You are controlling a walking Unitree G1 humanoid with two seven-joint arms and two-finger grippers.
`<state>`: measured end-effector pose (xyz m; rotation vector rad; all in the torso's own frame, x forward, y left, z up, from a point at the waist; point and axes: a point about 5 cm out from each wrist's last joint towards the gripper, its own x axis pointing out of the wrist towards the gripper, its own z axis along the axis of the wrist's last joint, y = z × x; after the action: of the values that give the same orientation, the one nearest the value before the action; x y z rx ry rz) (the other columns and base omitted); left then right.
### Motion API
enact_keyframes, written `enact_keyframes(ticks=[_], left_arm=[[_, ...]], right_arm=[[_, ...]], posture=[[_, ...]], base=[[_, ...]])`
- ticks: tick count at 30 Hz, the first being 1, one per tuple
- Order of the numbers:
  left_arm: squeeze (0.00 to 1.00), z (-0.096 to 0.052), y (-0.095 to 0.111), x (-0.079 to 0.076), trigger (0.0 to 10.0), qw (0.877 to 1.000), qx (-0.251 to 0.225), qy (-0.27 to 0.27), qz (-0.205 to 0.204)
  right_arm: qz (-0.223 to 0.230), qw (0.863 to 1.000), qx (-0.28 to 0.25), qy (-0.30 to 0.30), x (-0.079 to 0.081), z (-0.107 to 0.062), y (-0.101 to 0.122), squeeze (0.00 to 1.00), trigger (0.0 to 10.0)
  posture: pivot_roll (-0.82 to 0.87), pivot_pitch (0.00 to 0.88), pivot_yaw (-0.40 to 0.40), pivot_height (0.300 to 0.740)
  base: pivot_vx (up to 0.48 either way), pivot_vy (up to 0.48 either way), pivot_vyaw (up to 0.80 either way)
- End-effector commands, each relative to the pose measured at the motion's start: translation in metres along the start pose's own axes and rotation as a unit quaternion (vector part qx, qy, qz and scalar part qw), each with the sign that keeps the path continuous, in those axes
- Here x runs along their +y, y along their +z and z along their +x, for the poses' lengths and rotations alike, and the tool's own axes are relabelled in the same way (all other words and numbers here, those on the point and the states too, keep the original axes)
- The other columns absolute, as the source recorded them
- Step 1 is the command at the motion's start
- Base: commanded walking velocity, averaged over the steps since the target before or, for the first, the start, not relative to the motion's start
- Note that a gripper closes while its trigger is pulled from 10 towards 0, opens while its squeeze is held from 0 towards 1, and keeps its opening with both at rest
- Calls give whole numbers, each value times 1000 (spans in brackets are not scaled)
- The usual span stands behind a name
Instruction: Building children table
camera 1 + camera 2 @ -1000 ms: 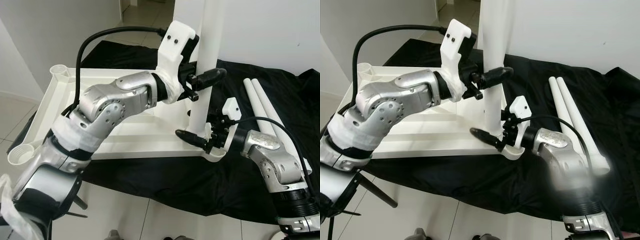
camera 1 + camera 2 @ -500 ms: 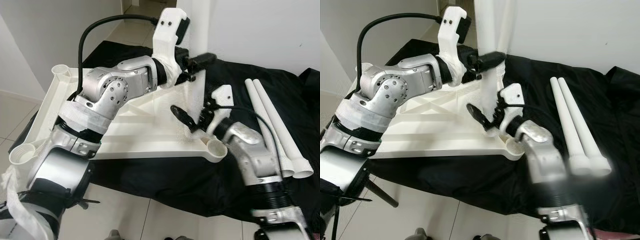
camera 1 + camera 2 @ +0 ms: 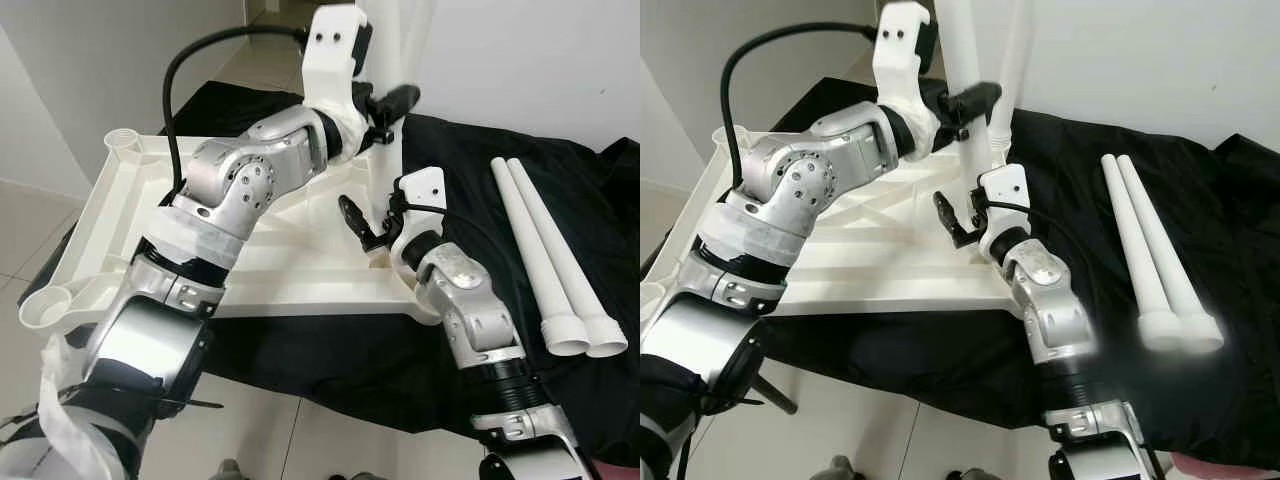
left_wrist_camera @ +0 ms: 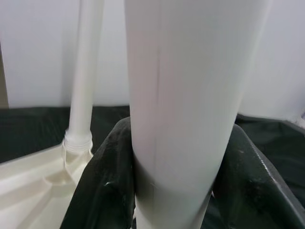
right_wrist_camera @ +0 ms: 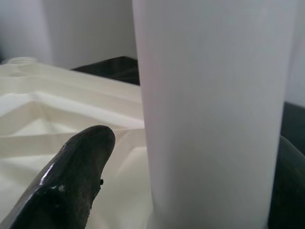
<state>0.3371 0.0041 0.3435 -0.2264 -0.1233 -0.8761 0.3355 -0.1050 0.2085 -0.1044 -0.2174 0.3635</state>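
Black cloth on table above tiled floor; on cloth: upturned white tabletop, two loose legs.

Silver jointed arms, white wrist housings, black cables, each gripper's fingers black.

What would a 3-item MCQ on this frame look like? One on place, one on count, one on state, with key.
1. Where do the loose table legs lie?
A. on the black cloth, on the robot's right
B. on the tabletop
C. on the floor tiles

2. How many legs lie loose there?
A. one
B. two
C. four

3. What is the left gripper doing?
A. hanging idle
B. shut on the upright leg
C. holding the cloth

Key: 1 A, the legs rest side by side on the black cloth, apart from the upturned tabletop. 2 B, two white tubes show. 3 B, the left wrist view shows the black fingers closed against both sides of the upright leg; the right gripper straddles the same leg lower down, a gap at one finger.
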Motion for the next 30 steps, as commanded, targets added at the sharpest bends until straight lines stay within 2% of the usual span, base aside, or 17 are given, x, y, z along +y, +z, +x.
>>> enact_keyframes(ticks=[1,4,10,19,30], left_arm=[[0,5,12,-10,10000,999,-46,1,-8],[0,7,11,-14,10000,998,-62,12,-15],[0,9,9,-19,10000,998,-68,12,-11],[0,11,10,-26,10000,997,-72,2,-8],[0,12,10,-27,10000,997,-77,5,0]], right_arm=[[-16,999,10,-26,9,5,-5,0,10000],[-33,998,19,-51,14,7,-8,0,10000],[-45,995,22,-83,14,8,-9,0,10000],[-52,992,-12,-115,6,12,4,0,10000],[-53,992,-24,-115,9,13,10,0,10000]], posture=[[0,67,-32,740],[2,66,-38,740],[2,66,-38,740],[-1,71,-38,740],[2,73,-41,740]], base=[[0,0,0],[0,0,0],[0,0,0],[0,0,0],[0,0,0]])
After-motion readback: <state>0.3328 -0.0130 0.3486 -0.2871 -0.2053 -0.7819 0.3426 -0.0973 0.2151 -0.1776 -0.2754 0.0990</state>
